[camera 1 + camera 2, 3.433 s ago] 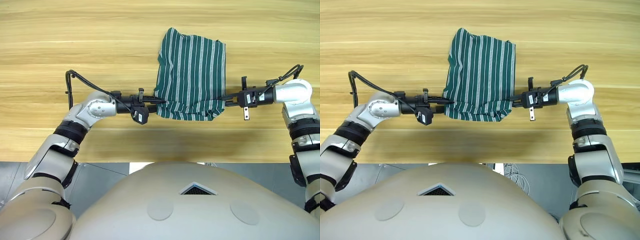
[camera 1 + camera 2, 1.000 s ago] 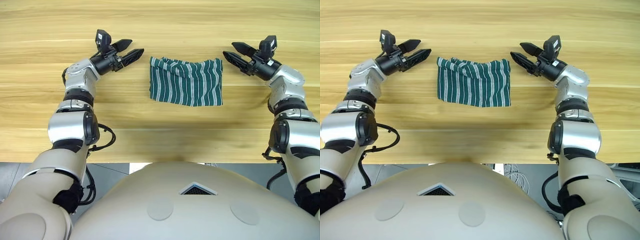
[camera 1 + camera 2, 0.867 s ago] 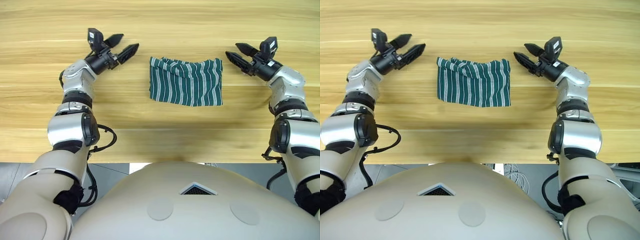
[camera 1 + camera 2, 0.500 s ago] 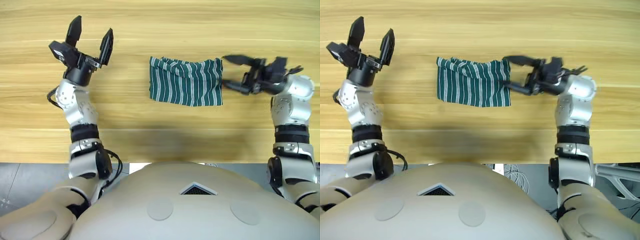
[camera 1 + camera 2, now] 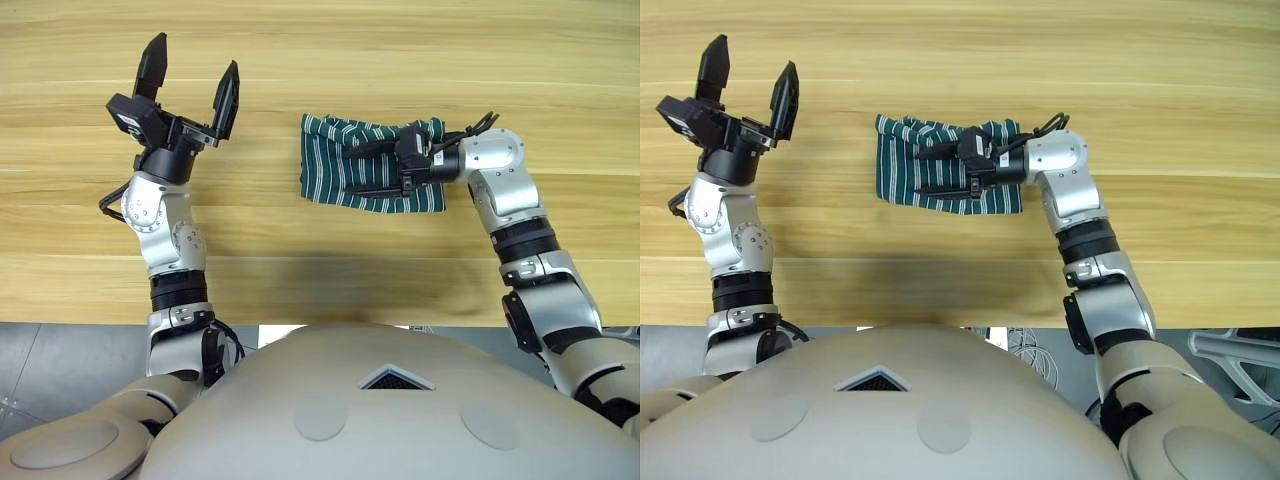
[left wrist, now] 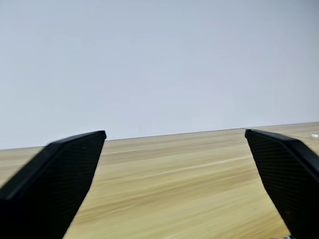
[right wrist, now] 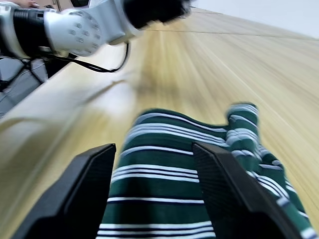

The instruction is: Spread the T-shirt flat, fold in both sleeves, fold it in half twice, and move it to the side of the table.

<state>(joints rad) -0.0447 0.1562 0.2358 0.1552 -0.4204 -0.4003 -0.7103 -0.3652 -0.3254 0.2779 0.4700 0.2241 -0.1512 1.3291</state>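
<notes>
**Folded Shirt Lies Beneath Spread Pincer**

The folded green, white-striped T-shirt (image 5: 322, 170) is seen lying on the pale wooden table (image 5: 320, 60). The right gripper (image 5: 347, 172) is held over it, its 2 fingers spread and nothing pinched; contact cannot be told. The left gripper (image 5: 192, 60) is raised well apart, spread wide and empty.

I see dark green T-shirt (image 5: 322, 165) with thin white stripes, pale wood-grain table (image 5: 400, 50), left gripper (image 5: 194, 55) and right gripper (image 5: 347, 172) both black
</notes>
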